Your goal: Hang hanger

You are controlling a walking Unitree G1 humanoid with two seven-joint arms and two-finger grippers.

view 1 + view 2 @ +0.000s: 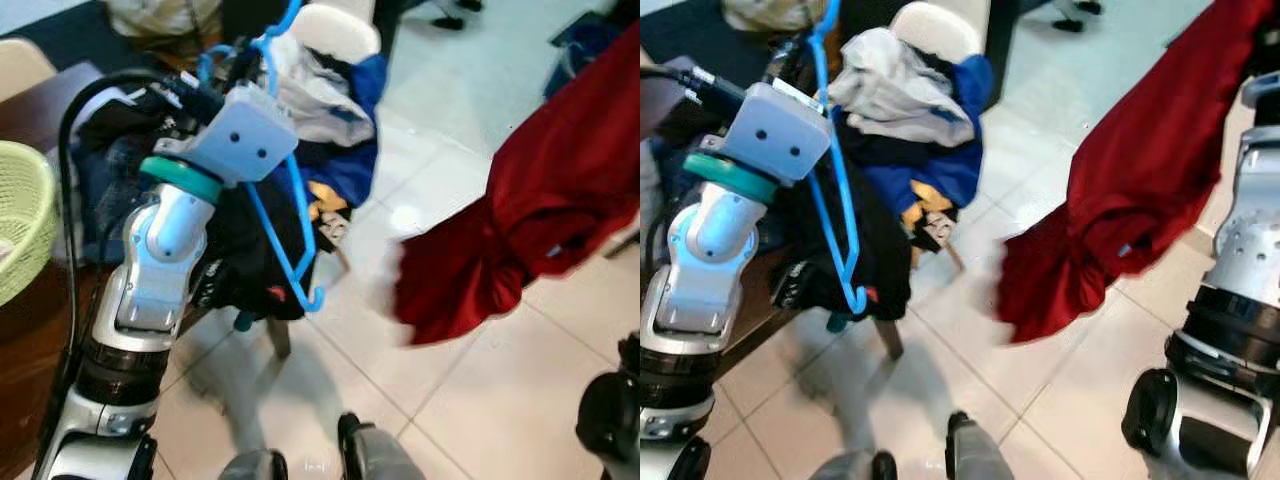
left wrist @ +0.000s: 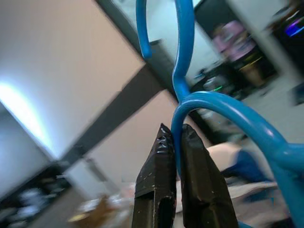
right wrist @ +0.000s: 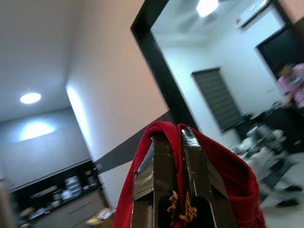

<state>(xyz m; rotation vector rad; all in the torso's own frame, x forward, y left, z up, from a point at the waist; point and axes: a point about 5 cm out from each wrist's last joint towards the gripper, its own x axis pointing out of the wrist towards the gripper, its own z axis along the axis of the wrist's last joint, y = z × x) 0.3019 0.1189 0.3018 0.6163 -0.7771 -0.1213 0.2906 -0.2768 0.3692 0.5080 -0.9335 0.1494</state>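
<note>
A blue plastic hanger (image 1: 296, 245) hangs from my raised left arm, its lower corner above the floor tiles. In the left wrist view my left gripper (image 2: 175, 134) is shut on the blue hanger (image 2: 223, 114) just below its hook. A red garment (image 1: 1120, 200) droops in a bunch from my right arm at the right. In the right wrist view my right gripper (image 3: 171, 135) is shut on a fold of the red garment (image 3: 228, 180).
A chair (image 1: 940, 30) piled with blue, white and dark clothes (image 1: 910, 110) stands ahead on the tiled floor. A green basket (image 1: 20, 220) rests on a dark wooden table (image 1: 30, 330) at the left. My feet (image 1: 370, 450) are at the lower edge.
</note>
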